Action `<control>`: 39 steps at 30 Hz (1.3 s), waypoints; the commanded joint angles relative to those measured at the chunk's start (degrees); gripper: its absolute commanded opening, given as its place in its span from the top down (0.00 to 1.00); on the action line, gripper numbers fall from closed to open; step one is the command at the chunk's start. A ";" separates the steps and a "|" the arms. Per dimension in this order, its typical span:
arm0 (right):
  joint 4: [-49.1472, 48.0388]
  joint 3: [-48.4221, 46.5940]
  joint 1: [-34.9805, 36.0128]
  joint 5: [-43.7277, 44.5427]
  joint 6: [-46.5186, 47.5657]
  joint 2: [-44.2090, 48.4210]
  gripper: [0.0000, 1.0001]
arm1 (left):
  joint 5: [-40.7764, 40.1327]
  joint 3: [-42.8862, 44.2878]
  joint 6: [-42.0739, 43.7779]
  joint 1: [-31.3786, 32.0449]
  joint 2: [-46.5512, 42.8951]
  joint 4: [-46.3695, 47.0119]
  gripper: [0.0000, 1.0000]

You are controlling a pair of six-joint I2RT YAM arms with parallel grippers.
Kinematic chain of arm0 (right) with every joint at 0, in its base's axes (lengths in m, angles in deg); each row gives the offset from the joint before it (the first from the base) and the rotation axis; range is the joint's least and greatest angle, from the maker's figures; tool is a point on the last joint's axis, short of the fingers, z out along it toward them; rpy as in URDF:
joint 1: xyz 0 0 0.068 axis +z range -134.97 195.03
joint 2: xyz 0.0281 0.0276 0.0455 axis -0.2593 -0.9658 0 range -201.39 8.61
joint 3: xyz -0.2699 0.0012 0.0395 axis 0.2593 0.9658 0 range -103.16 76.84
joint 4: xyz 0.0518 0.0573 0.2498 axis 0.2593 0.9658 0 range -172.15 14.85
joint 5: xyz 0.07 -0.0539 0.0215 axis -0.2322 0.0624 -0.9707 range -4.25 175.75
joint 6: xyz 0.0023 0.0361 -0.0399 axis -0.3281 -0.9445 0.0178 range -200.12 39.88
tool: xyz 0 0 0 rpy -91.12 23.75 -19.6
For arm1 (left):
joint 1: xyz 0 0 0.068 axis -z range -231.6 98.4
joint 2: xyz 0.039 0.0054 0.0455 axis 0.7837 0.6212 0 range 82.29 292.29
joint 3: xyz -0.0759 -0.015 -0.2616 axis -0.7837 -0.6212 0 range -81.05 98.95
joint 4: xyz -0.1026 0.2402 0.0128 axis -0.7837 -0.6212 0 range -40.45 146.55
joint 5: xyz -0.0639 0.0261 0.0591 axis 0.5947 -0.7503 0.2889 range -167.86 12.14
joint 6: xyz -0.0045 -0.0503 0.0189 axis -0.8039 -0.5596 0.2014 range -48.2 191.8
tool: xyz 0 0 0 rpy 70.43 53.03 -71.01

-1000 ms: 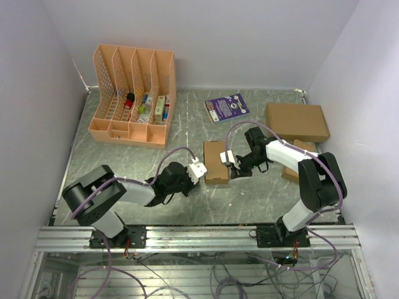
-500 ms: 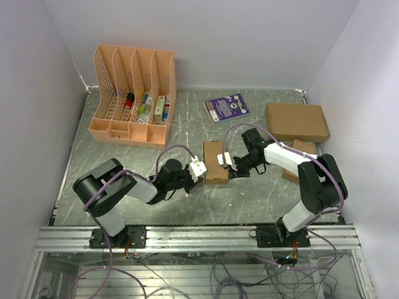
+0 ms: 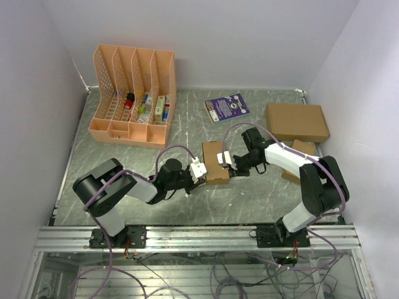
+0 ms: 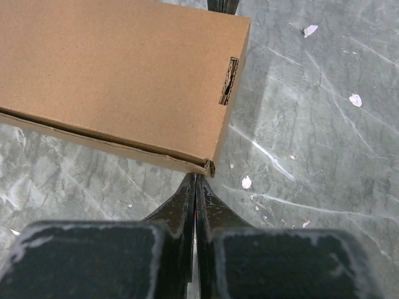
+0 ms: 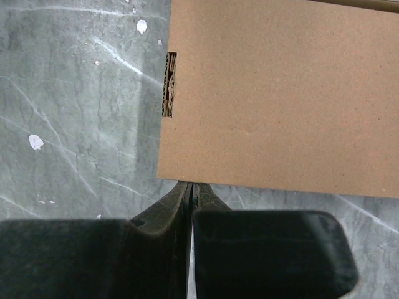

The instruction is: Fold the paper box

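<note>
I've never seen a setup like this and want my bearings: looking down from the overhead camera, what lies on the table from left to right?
pink desk organizer → paper box → wide brown cardboard box

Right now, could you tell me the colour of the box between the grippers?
Plain brown: the paper box shows best from the left wrist.

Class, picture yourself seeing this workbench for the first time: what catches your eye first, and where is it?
The small brown paper box lies flat mid-table, with the left gripper and right gripper, both shut, nosing at its opposite sides. A pink file rack stands at the far left, and a purple booklet lies beyond the box.
</note>
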 commanded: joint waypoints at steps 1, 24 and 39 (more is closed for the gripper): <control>0.01 0.73 0.77 -1.42 -0.53 1.24 1.00 | 3.49 2.63 -0.26 -0.15 0.60 3.66 0.93; -0.77 0.85 1.38 1.55 -1.28 0.33 1.00 | 3.54 -2.12 -3.15 -1.56 -3.88 2.31 0.93; -0.69 1.02 1.38 1.19 -1.00 0.47 1.00 | 2.79 -2.22 -1.84 -1.56 -4.07 7.77 0.93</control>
